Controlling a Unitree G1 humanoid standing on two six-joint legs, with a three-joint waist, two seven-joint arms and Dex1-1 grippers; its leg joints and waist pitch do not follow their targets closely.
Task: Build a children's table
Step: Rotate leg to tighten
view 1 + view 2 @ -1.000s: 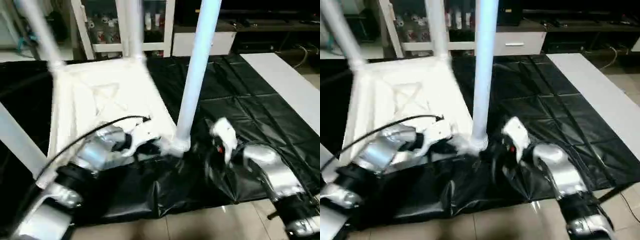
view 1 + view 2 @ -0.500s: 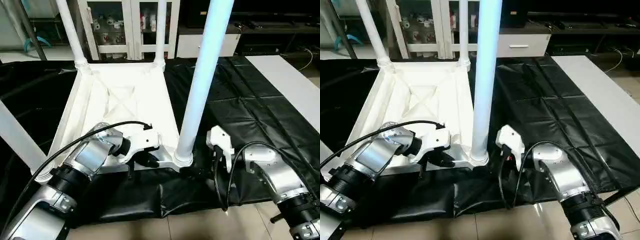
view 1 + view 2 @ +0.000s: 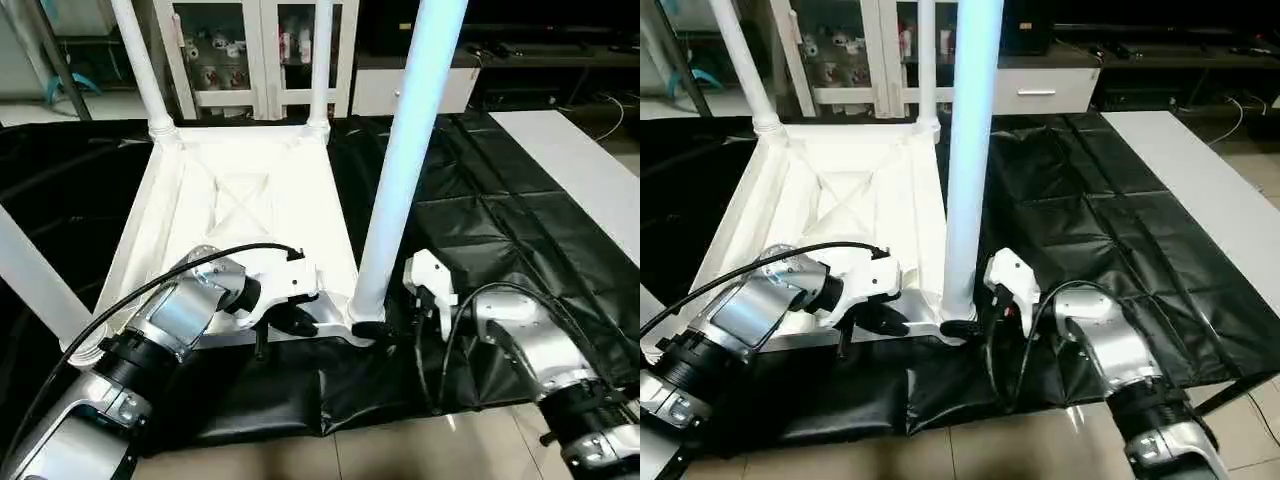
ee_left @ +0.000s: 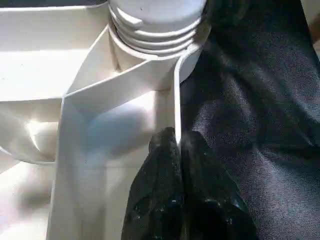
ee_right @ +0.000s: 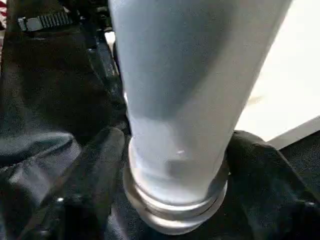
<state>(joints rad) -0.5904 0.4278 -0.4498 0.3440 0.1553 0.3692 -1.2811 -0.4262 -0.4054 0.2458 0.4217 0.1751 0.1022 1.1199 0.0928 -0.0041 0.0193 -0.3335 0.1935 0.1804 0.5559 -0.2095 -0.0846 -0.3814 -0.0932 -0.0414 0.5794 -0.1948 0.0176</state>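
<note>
Head views: the upturned tabletop [image 3: 240, 200] lies on the black sheet [image 3: 480, 200], all four legs standing. Since half a second ago my right tool [image 3: 965, 327] has moved in to the near-right leg [image 3: 400, 180], likely to screw it home. Left wrist view: my left tool [image 4: 179, 145] is pinched onto the tabletop's rim. Right wrist view: my right tool's fingers [image 5: 100, 165] bracket the leg's base, gripping it

upright legs [image 3: 405, 160] ringing tabletop [image 3: 240, 200], black sheet [image 3: 500, 210] open
</note>
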